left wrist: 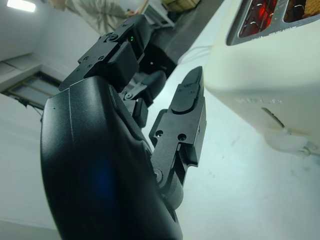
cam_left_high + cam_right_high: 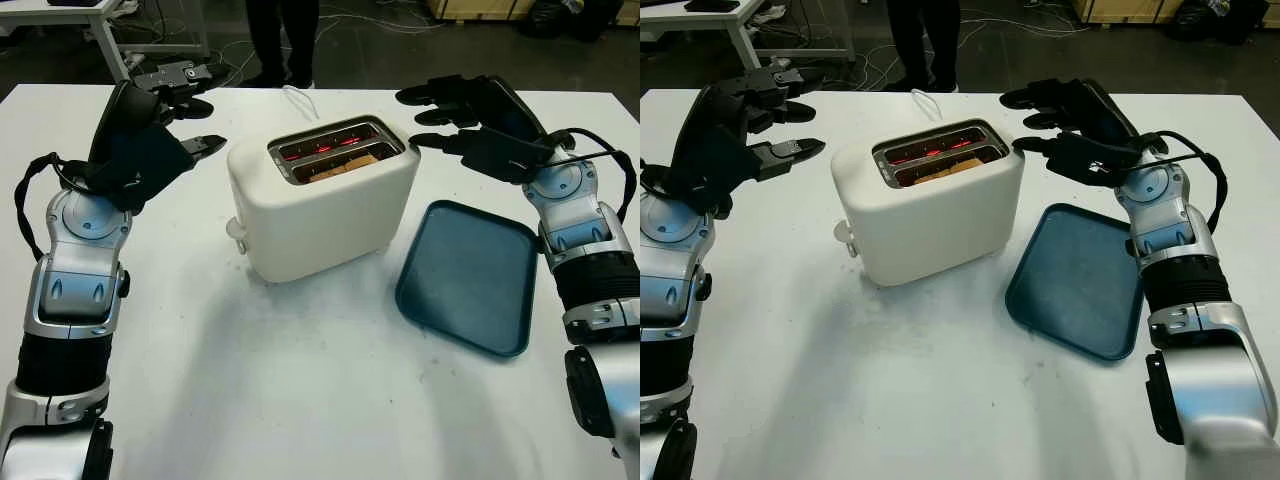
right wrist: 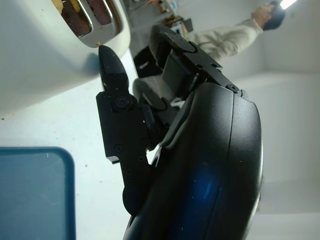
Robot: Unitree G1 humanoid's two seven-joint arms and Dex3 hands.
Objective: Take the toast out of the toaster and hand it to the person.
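beside toaster (image 2: 325, 200): open left hand (image 2: 165, 110), right hand (image 2: 455, 115).

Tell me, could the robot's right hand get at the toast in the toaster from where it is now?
Probably yes: the right hand is open beside the toaster, near its top, and nothing covers the slot where the toast sits low.

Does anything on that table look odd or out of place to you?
The toaster sits askew on the table, and its far slot glows red while toast sits low in the near slot. The blue tray beside it is also angled. Both hands, left and right, hover open beside the toaster. Nothing looks spilled or damaged.
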